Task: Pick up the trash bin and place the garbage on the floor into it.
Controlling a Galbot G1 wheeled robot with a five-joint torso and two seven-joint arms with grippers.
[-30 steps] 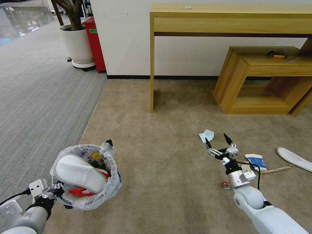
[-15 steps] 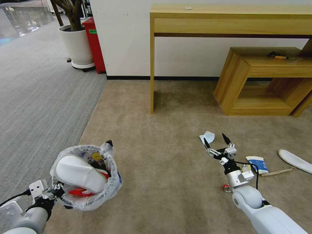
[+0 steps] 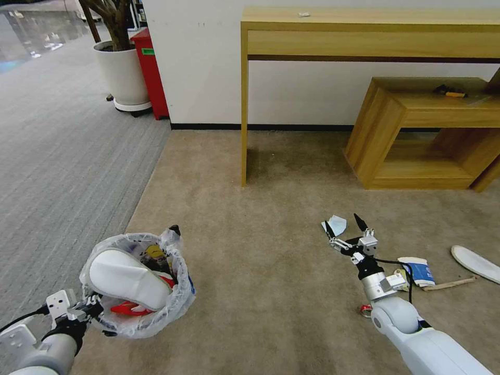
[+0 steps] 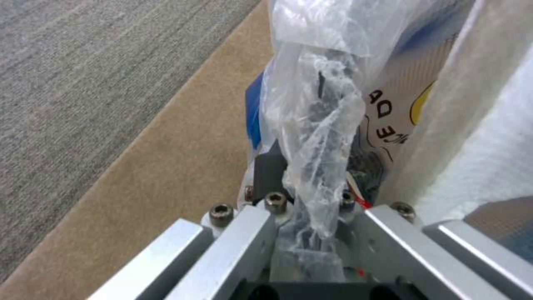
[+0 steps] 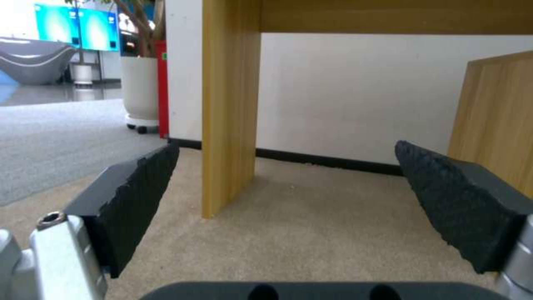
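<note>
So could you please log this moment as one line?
left gripper: shut on trash bin | right gripper: open, empty, by pale tissue | slipper: on floor

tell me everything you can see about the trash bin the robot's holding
The trash bin is small and round, lined with a crinkly translucent plastic bag printed in blue, yellow and black. It tilts, mouth up, over beige carpet. The left gripper clamps its near rim. A white slipper and red wrapper lie inside.
</note>
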